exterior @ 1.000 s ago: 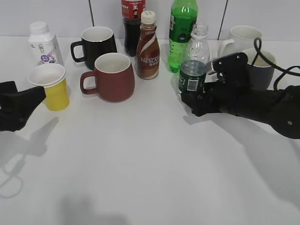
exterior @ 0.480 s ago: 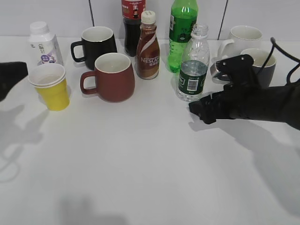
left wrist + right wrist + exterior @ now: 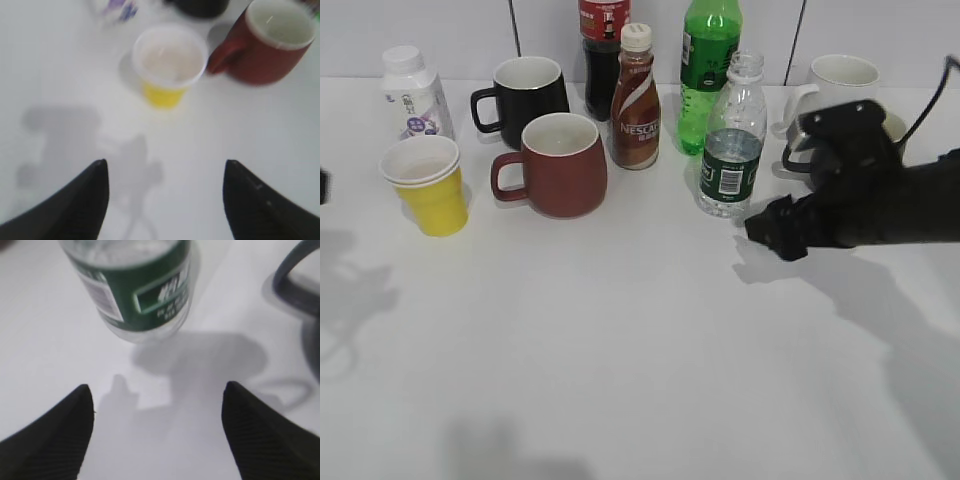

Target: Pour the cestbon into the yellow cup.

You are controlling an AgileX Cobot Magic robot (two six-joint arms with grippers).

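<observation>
1. The cestbon (image 3: 731, 140) stands upright and uncapped on the white table (image 3: 640, 350), in front of the tall green bottle (image 3: 708, 70) and right of the brown Nescafe bottle (image 3: 636, 100); nothing holds it

2. The right gripper (image 3: 772, 228) sits low, just to the bottle's right and slightly nearer the camera; in the right wrist view its fingers (image 3: 55, 437) are spread wide with only bare table between them, the bottle's green label ahead of the gap

3. The yellow cup (image 3: 428, 184) stands well apart at the left of the table, close to the reddish-brown mug (image 3: 558, 164) and in front of a small white bottle (image 3: 412, 92); any water in its white inside can't be made out, as the left wrist view is blurred

4. The left gripper (image 3: 165, 200) hangs above bare table short of the cup, fingers spread and holding nothing

5. Judged from this, pouring seems finished and the bottle has already been set down and released

6. Risks: a brush from the withdrawing right gripper could push the light open bottle against the green bottle or tip it, spilling any water left; the light paper cup may slide or topple if bumped
</observation>
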